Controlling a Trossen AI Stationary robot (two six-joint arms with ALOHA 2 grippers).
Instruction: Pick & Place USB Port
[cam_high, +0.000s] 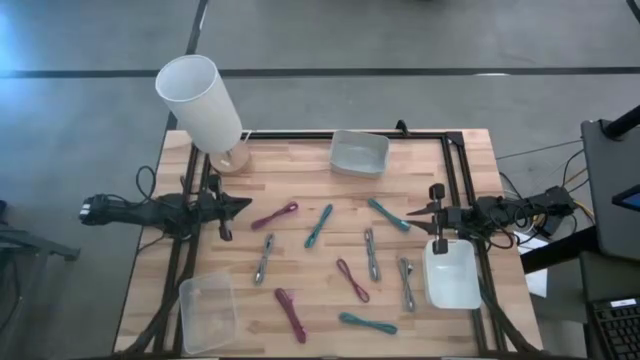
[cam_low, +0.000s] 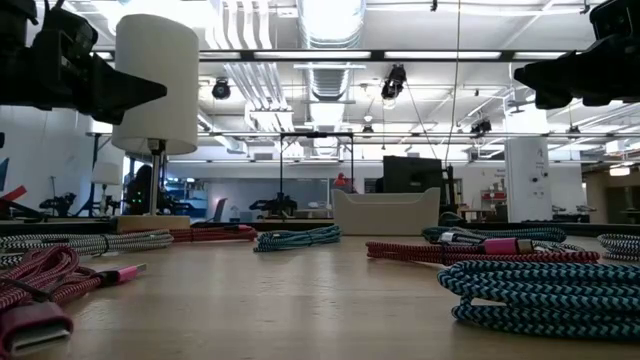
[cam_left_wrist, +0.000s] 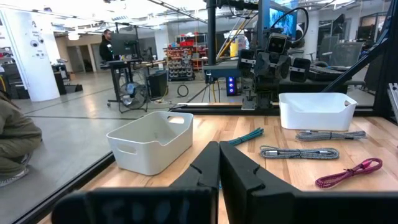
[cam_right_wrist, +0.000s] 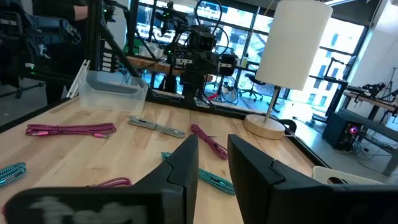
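Several bundled USB cables lie flat on the wooden table: magenta ones (cam_high: 275, 215) (cam_high: 352, 279) (cam_high: 291, 313), teal ones (cam_high: 319, 225) (cam_high: 388, 214) (cam_high: 367, 322) and grey ones (cam_high: 264, 258) (cam_high: 371, 253) (cam_high: 407, 283). My left gripper (cam_high: 247, 205) hovers at the table's left side, level, pointing right, its fingers (cam_left_wrist: 205, 168) shut and empty, just left of a magenta cable. My right gripper (cam_high: 410, 212) hovers at the right side, pointing left, its fingers (cam_right_wrist: 183, 165) slightly apart and empty, just right of a teal cable.
A white bin (cam_high: 360, 152) stands at the far middle, another white bin (cam_high: 452, 275) at the right near my right arm, and a clear bin (cam_high: 208, 310) at the near left. A white-shaded lamp (cam_high: 200, 100) stands at the far left corner.
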